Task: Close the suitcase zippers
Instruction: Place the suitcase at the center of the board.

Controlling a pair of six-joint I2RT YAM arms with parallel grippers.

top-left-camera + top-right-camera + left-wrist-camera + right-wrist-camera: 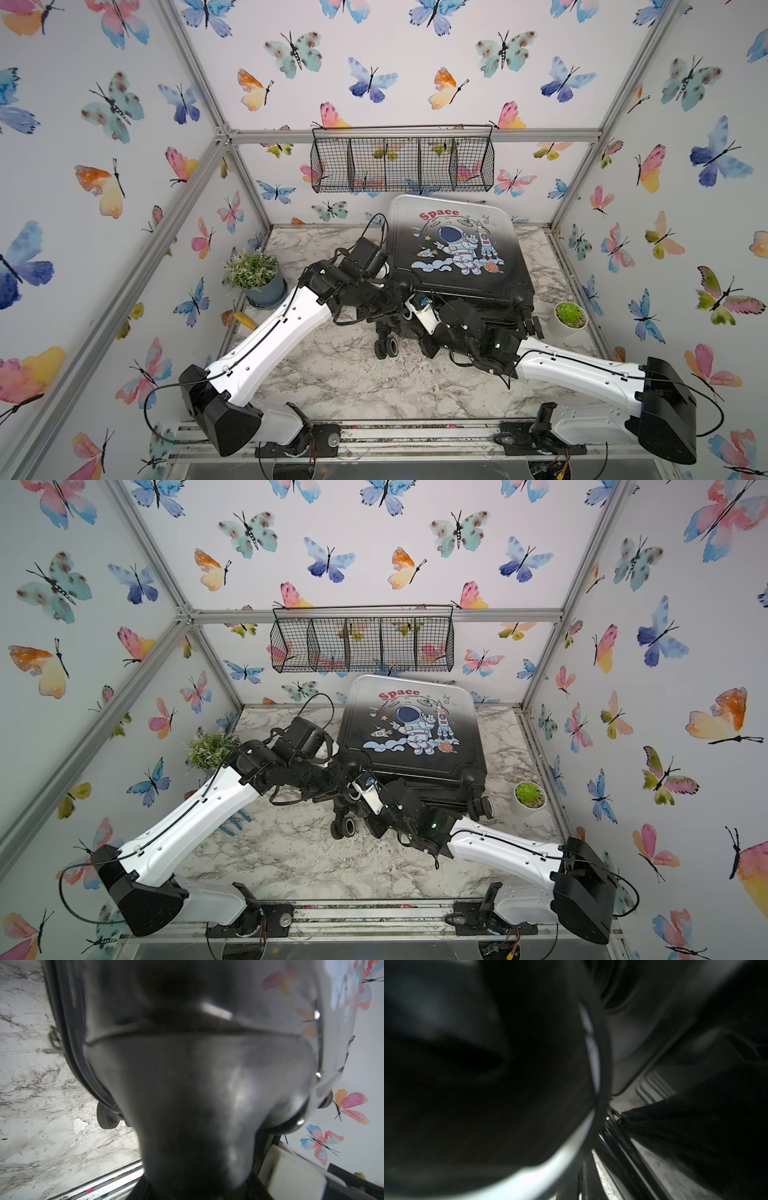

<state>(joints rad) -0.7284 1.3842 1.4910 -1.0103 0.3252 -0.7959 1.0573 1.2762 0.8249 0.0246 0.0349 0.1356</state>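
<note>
The suitcase [453, 245] lies flat on the marble surface [332, 374], right of centre. Its far end reaches the back edge, under the wire basket [401, 160], and in both top views its wheels [388, 345] point toward the front edge. I see a small hard shell, white at the far end and fading to glossy black at the wheel end. It carries a cartoon astronaut, a rocket and red "Space" lettering. The printed half sits on top of the other half, and the case is turned slightly out of square with the surface. In my left wrist view the shell [259, 1053] mirrors the butterfly walls. The zipper band [72, 1059] runs as a dark seam along its edge, with one zipper pull [54, 1040] hanging out over the marble. I cannot tell how far the band is zipped. The left tool [405, 286] is at the case's front-left corner, and its blurred finger fills the wrist view, but it is gripping something. The right tool [446, 316] is tucked against the front edge of the case between the wheels and is clenched. Its own view is too dark for me to see whether it holds anything. A small potted succulent [570, 318] stands near the surface's right edge, just beside the case's front-right wheel.
</note>
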